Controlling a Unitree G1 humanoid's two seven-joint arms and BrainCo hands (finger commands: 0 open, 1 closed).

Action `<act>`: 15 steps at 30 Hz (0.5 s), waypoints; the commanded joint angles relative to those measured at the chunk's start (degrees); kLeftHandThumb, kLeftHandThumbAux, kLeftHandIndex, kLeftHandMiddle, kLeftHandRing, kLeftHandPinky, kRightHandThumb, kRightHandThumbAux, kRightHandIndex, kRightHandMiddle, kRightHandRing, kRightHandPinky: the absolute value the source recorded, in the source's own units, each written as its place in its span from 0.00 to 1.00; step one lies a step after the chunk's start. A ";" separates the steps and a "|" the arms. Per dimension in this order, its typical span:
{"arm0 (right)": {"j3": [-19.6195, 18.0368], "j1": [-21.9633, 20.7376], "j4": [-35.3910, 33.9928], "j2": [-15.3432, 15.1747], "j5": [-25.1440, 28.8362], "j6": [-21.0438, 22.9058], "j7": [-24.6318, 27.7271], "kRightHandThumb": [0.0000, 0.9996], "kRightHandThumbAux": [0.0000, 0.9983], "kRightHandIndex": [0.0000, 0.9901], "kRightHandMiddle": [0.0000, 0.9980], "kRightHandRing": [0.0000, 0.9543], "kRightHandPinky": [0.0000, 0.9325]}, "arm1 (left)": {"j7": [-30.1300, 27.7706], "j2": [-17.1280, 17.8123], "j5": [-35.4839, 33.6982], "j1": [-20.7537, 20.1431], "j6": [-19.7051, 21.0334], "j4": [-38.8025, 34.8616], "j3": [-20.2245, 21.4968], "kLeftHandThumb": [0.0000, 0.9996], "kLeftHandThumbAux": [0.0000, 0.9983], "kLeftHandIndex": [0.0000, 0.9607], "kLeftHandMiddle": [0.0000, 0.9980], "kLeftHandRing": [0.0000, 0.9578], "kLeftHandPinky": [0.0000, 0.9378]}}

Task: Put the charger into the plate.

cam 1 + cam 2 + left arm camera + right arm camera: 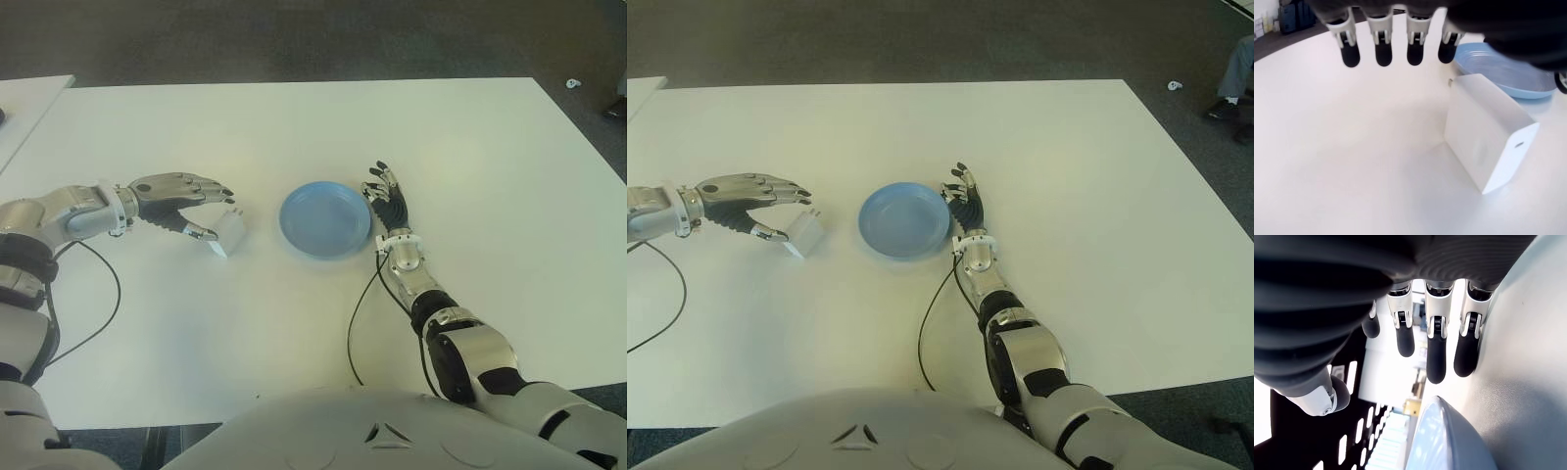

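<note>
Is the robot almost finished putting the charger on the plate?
Not yet. The white charger still sits on the table, left of the empty blue plate. The left robot hand is open right beside it, not gripping. The right robot hand waits open by the plate. Grabbing, carrying and dropping remain.

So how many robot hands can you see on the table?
2. The left hand is open at the white charger, left of the blue plate. The right hand shows open beside the plate's right edge.
</note>
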 commanded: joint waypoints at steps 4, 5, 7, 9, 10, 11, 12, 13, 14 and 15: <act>0.51 7.39 4.50 0.07 -0.90 4.90 -0.36 0.00 0.53 0.00 0.17 0.31 0.38 | -0.09 1.11 0.66 1.71 0.73 -1.89 0.82 0.40 0.09 0.00 0.00 0.00 0.00; 0.51 7.40 4.51 0.08 -0.92 4.86 -0.41 0.00 0.53 0.00 0.17 0.31 0.38 | -0.08 1.11 0.71 1.78 0.78 -1.99 0.88 0.39 0.09 0.00 0.00 0.00 0.00; 0.46 7.46 4.49 0.09 -0.95 4.53 -0.59 0.00 0.53 0.00 0.17 0.31 0.38 | 0.37 1.01 0.79 2.04 0.88 -2.23 1.18 0.39 0.09 0.00 0.00 0.00 0.00; 0.41 7.52 4.47 0.10 -1.02 4.21 -0.77 0.00 0.53 0.00 0.17 0.31 0.38 | 0.70 0.92 0.84 2.30 0.98 -2.44 1.45 0.39 0.09 0.00 0.00 0.00 0.00; 0.41 7.53 4.47 0.10 -1.06 4.12 -0.84 0.00 0.53 0.00 0.16 0.31 0.38 | 0.78 0.90 0.88 2.41 1.04 -2.52 1.55 0.38 0.09 0.00 0.00 0.00 0.00; 0.41 7.55 4.46 0.11 -1.11 4.03 -0.94 0.00 0.53 0.00 0.16 0.31 0.39 | 1.04 0.87 0.96 2.58 1.15 -2.63 1.67 0.38 0.09 0.00 0.00 0.00 0.00; 0.42 7.55 4.46 0.11 -1.14 3.98 -1.01 0.00 0.53 0.00 0.16 0.31 0.39 | 1.21 0.84 1.03 2.70 1.23 -2.70 1.76 0.38 0.09 0.00 0.00 0.00 0.00; 0.42 7.56 4.46 0.12 -1.18 3.95 -1.08 0.00 0.54 0.00 0.16 0.31 0.39 | 1.54 0.79 1.15 2.85 1.31 -2.80 1.86 0.38 0.09 0.00 0.00 0.00 0.00; 0.42 7.56 4.46 0.13 -1.20 3.93 -1.13 0.00 0.54 0.00 0.16 0.31 0.39 | 1.77 0.76 1.24 2.95 1.36 -2.87 1.94 0.37 0.09 0.00 0.00 0.00 0.00; 0.43 7.57 4.43 0.14 -1.22 3.92 -1.17 0.00 0.53 0.00 0.17 0.31 0.39 | 2.12 0.73 1.33 3.05 1.35 -2.94 2.03 0.37 0.09 0.00 0.00 0.00 0.00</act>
